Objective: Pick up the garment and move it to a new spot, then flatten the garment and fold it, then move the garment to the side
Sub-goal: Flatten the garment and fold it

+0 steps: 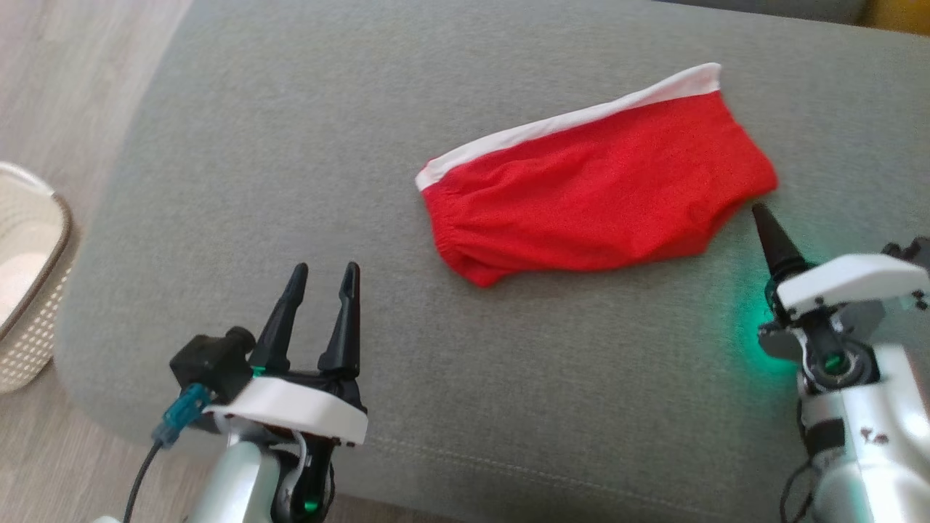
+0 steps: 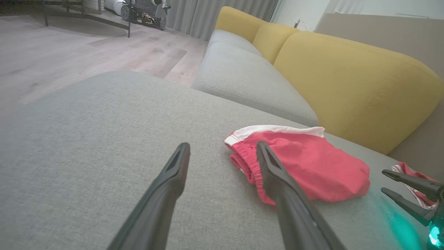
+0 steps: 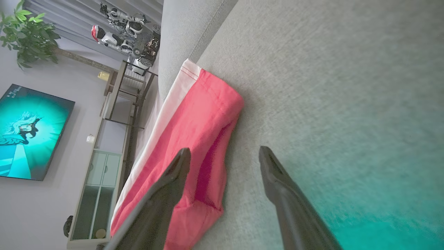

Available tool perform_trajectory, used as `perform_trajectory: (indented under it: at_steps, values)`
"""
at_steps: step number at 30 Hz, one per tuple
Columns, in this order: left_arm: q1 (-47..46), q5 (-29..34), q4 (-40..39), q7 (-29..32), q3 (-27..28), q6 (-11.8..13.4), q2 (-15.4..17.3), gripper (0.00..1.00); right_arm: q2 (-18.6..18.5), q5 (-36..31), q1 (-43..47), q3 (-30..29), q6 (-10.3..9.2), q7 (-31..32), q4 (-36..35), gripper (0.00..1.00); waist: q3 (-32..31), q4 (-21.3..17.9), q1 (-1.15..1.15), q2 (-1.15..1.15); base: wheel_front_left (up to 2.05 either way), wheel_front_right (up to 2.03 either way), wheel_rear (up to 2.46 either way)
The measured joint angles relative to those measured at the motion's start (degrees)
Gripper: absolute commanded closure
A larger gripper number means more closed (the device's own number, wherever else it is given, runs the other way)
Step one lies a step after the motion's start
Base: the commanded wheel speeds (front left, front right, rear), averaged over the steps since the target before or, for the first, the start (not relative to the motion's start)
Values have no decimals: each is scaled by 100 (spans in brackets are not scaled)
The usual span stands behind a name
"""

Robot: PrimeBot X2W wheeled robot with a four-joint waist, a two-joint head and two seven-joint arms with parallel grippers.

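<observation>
Holds the left pincer (image 1: 325, 269) open over a grey cushion (image 1: 290, 145), both dark fingers spread, nothing between them, no cloth touching. Has the garment (image 1: 588, 196), red shorts with a white side stripe, ahead and to the right of that pincer, well apart from it, lying fairly flat on the same cushion with the stripe along the far edge and the gathered waistband turned toward the pincer's side. From the left wrist, looks along the left pincer (image 2: 222, 146) and meets the garment (image 2: 312, 163) partly behind the right-hand finger, slightly rumpled, resting on the cushion (image 2: 86, 156) before a yellow backrest (image 2: 347, 80). Holds the right pincer (image 1: 766, 225) low at the garment's near right corner, one fingertip just beside the red cloth; cannot tell from the head view whether tip and cloth touch. From the right wrist, shows the right pincer (image 3: 224, 150) open, fingers parted, gripping nothing, with the garment (image 3: 194, 139) ahead and toward the left finger, which overlaps the cloth in that view, and bare cushion ahead of the other finger. Catches the right pincer (image 2: 383, 180) at the right edge of the left wrist view too, open, with a striped cloth (image 2: 404, 169) just behind it. Has a pale basket (image 1: 36, 334) on the floor (image 1: 58, 73) far to the left of the left pincer
</observation>
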Motion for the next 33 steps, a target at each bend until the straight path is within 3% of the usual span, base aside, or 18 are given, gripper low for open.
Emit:
perform_trajectory:
  at_steps: [7, 14, 24, 25, 33]
  values:
    - [-28, -1, -10, 0, -52, 47, 1, 0, -67, -149, -510, -286, 0, 127, 582, 0, 114, 321, 0, 0, 0, 0, 0]
    - [-66, -111, -83, 0, -82, 55, 0, 0, -339, -772, -1033, -486, 0, 132, 1261, 0, 244, 572, 0, 0, 0, 0, 0]
    - [-70, -118, -82, 0, -103, 97, -1, 0, -408, -1232, -1586, -576, 0, 403, 1929, 0, 291, 650, 0, 0, 0, 0, 0]
    - [-71, -118, -82, 0, -108, 97, -1, 0, -408, -1249, -1611, -563, 0, 417, 1948, 99, 288, 646, 0, 0, 0, 0, 0]
    - [-140, -118, -68, 0, -98, 96, -3, 0, -299, -1103, -1491, -430, 0, -107, 1736, 100, 221, 554, 0, 0, 0, 0, 0]
